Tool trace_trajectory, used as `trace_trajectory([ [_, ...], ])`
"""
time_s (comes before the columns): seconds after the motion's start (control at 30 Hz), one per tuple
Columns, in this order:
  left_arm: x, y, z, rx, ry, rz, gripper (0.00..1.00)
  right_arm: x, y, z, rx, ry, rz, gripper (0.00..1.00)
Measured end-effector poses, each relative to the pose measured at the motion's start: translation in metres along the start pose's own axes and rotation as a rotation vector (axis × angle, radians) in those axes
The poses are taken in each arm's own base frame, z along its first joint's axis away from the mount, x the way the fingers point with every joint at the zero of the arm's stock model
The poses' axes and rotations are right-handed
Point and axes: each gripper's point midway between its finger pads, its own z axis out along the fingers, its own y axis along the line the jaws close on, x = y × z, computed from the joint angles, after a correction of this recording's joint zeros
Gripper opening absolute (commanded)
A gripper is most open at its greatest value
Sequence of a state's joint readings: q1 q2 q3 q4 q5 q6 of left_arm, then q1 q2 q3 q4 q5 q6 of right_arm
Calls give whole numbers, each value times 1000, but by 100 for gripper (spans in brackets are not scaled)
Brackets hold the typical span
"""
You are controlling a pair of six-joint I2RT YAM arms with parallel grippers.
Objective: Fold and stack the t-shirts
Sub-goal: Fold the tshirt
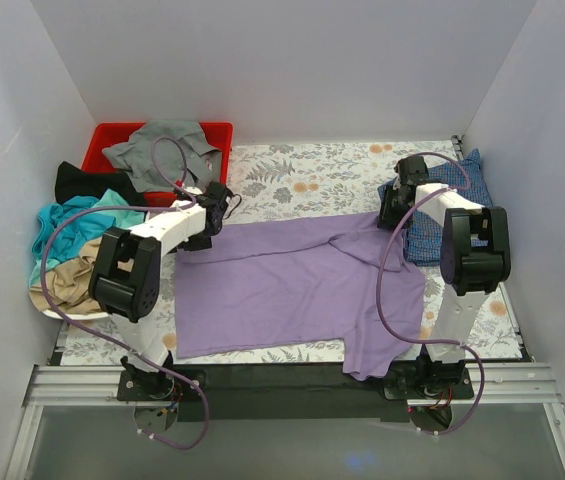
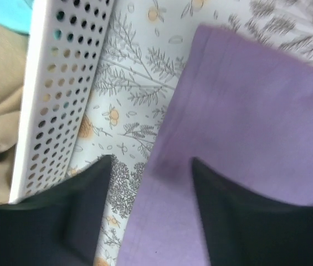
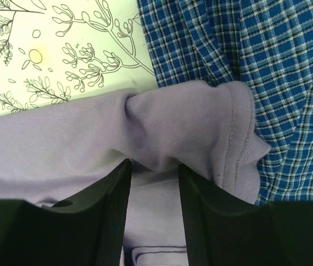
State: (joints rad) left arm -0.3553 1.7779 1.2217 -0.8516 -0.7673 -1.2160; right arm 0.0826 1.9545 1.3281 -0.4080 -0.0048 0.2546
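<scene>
six t-shirts, lavender (image 1: 282, 290), blue-checked (image 1: 427, 240), grey (image 1: 162, 150), black (image 1: 82, 182), teal (image 1: 67, 225), tan (image 1: 67, 280), one red bin (image 1: 112, 130), one white basket (image 2: 51, 100), one floral table cover (image 1: 312, 175)

From above, the left gripper (image 1: 222, 208) and right gripper (image 1: 397, 208) are hiding their own fingertips under their bodies. The right arm (image 1: 472, 250) is covering part of the checked shirt (image 1: 470, 172) just right of its gripper. At the left wrist, both fingers (image 2: 73, 221) are blurring into dark shapes, and the basket (image 2: 51, 111) to their left is running off the frame. At the right wrist, the purple shirt (image 3: 62, 144) bunching ahead of the gripper is running out past the left and bottom edges.
</scene>
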Motion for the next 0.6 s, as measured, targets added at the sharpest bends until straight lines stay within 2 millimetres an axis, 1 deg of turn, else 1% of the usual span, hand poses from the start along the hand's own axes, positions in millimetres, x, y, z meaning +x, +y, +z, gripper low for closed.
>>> trace_trajectory([
  [0.03, 6, 0, 2, -6, 19, 9, 84, 0, 0, 0, -2, 1, -1, 47],
  [0.13, 19, -3, 6, -7, 57, 6, 84, 0, 0, 0, -11, 2, -1, 47],
  [0.2, 27, -1, 7, -11, 79, 11, 85, 0, 1, -1, -13, 3, -3, 47],
  [0.27, 29, -1, 6, -8, 88, 6, 86, 0, 1, -1, -17, 3, -9, 47],
  [0.33, 26, -2, 1, 17, 86, -7, 86, 0, 2, -2, -20, 3, -17, 47],
  [0.4, 14, -7, -7, 61, 69, -30, 87, 0, 3, -5, -23, 2, -25, 47],
  [0.47, -4, -18, -16, 139, 41, -56, 87, -1, 7, -12, -30, -7, -37, 47],
  [0.53, -25, -35, -31, 255, 5, -94, 88, -4, 10, -24, -41, -29, -51, 47],
  [0.6, -43, -54, -46, 386, -28, -120, 88, -6, 16, -40, -60, -54, -69, 47],
])
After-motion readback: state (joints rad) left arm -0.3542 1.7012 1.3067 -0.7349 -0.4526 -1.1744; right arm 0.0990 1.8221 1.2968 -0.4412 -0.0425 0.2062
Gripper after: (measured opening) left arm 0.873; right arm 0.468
